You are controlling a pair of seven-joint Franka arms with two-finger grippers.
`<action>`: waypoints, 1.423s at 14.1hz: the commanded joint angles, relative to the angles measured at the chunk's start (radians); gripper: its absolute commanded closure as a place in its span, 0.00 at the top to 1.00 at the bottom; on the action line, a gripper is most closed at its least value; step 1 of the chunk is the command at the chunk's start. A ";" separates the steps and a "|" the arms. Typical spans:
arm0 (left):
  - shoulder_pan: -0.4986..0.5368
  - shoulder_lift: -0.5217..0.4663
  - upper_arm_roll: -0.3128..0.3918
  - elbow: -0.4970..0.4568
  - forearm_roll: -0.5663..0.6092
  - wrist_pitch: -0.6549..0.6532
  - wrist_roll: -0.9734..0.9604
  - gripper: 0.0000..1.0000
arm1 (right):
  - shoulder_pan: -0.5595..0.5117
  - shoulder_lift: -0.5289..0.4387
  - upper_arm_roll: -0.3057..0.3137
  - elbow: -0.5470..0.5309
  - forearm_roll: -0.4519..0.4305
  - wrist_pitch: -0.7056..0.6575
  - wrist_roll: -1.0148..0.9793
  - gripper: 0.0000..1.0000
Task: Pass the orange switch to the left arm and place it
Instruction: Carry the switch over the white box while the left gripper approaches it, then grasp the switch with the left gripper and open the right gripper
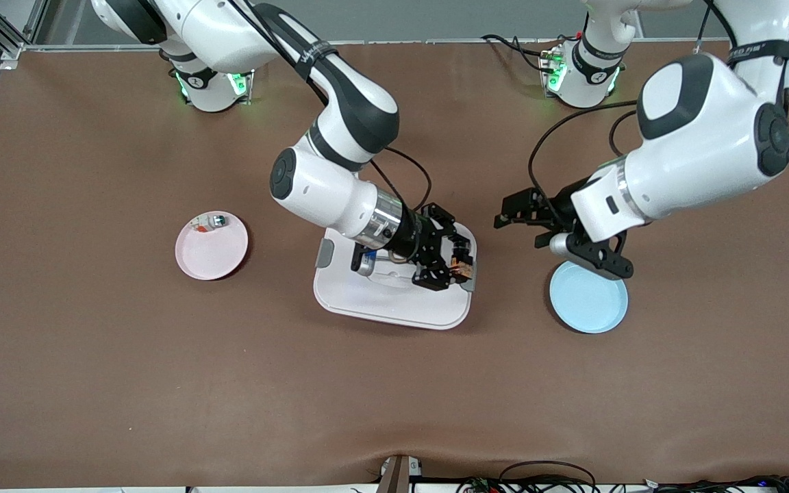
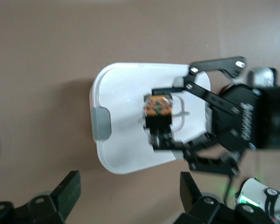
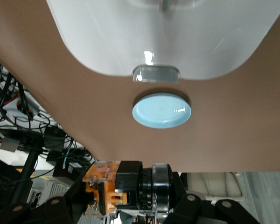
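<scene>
Left wrist view shows right pincer (image 2: 159, 114) gripping orange switch (image 2: 157, 108).

Right gripper (image 1: 461, 268) is clamping the orange switch (image 1: 461, 265) over the box (image 1: 394, 301); left gripper (image 1: 507, 213) is hovering open nearby, wrist angled steeply down.

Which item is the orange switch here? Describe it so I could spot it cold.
Start at the big white box in the middle of the table, between the pink plate and the blue plate. Above its lid, the right gripper is shut on the orange switch. It is a tiny black block with an orange middle, unlike the silver-and-red part lying on the pink plate.
</scene>
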 commanded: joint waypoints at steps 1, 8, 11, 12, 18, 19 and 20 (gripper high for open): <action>-0.019 0.035 -0.003 0.019 -0.022 0.058 0.017 0.90 | 0.050 0.039 -0.010 0.063 0.018 0.062 0.053 0.00; -0.016 0.057 -0.001 0.045 -0.024 0.061 0.025 0.89 | 0.084 0.051 -0.010 0.072 0.017 0.116 0.067 0.00; -0.008 0.057 -0.001 0.030 -0.024 0.053 0.055 0.86 | 0.085 0.051 -0.014 0.089 0.017 0.116 0.082 0.00; -0.006 0.060 -0.001 0.030 -0.024 0.053 0.057 0.86 | 0.085 0.051 -0.015 0.089 0.017 0.116 0.082 0.00; -0.019 0.072 -0.001 0.035 -0.028 0.061 0.041 0.82 | 0.085 0.052 -0.015 0.089 0.017 0.115 0.081 0.00; -0.020 0.075 -0.001 0.035 -0.028 0.062 0.041 0.81 | 0.085 0.052 -0.015 0.089 0.017 0.115 0.081 0.00; -0.020 0.083 -0.001 0.038 -0.028 0.064 0.041 0.80 | 0.085 0.052 -0.015 0.089 0.017 0.116 0.079 0.00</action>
